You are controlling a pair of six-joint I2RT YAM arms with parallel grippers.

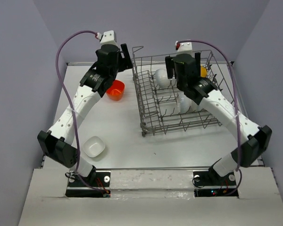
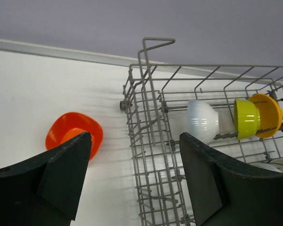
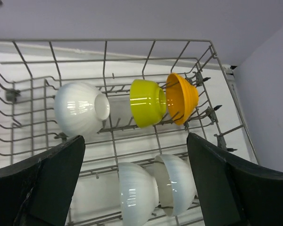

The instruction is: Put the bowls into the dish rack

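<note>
The grey wire dish rack (image 1: 143, 126) stands at the table's back right. Inside, a white bowl (image 3: 80, 113), a lime green bowl (image 3: 146, 101) and an orange-yellow bowl (image 3: 181, 96) lean in the back row. Two more white bowls (image 3: 137, 190) (image 3: 177, 181) sit in the row in front. My right gripper (image 3: 136, 141) hovers open above these bowls, nothing between its fingers. A red-orange bowl (image 1: 115, 89) rests on the table just left of the rack. My left gripper (image 2: 134, 141) hangs open and empty above the rack's left wall (image 2: 203, 66) and the red-orange bowl (image 2: 70, 127). Another white bowl (image 1: 94, 147) lies near the left arm's base.
Grey walls close the table at the back and on both sides. A purple cable (image 1: 61, 56) loops off the left arm, another (image 1: 231, 80) off the right. The rack has tall sides and upright prongs.
</note>
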